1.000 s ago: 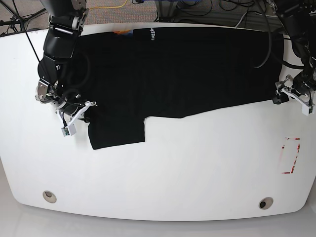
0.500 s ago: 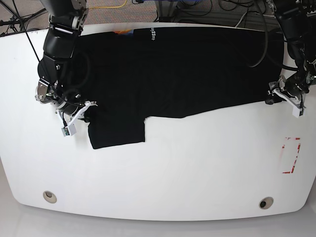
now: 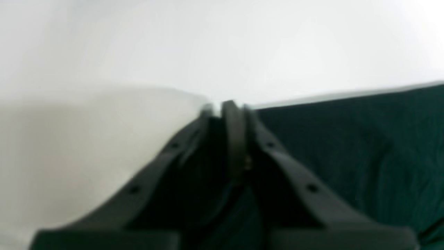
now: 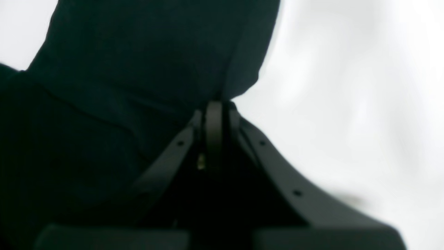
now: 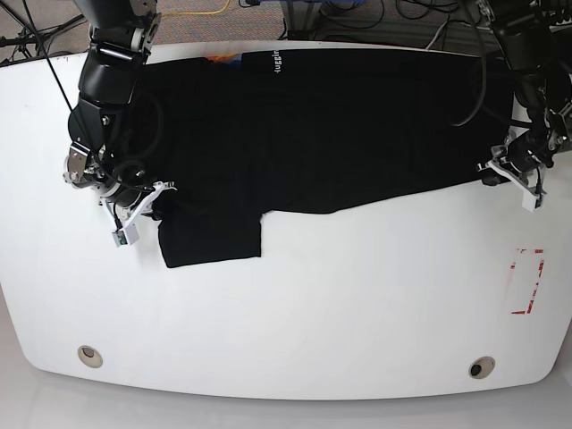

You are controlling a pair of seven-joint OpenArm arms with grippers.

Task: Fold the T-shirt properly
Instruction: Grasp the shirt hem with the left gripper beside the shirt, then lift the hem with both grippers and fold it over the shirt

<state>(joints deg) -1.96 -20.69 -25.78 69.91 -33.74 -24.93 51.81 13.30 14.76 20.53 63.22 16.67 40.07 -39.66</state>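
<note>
The black T-shirt [image 5: 331, 125] lies spread across the far half of the white table [image 5: 357, 304], white lettering [image 5: 275, 63] at its far edge, one sleeve [image 5: 212, 239] pointing toward the front. My right gripper [image 5: 147, 204] is shut on the sleeve's corner at the shirt's left side; in the right wrist view its gripper [image 4: 215, 104] pinches the dark cloth [image 4: 138, 69]. My left gripper [image 5: 498, 175] is at the shirt's right hem corner; in the left wrist view this gripper [image 3: 225, 106] is closing at the cloth's [image 3: 347, 156] edge, a little above the table.
A red-outlined rectangle [image 5: 527, 281] is marked on the table at the right. Two round holes [image 5: 89, 356] [image 5: 481, 367] sit near the front edge. Cables [image 5: 375, 13] lie behind the far edge. A small orange-and-blue print shows at the shirt's far edge.
My left gripper has moved left along the table from beside the shirt to its right hem corner. The right gripper and the shirt have stayed put.
</note>
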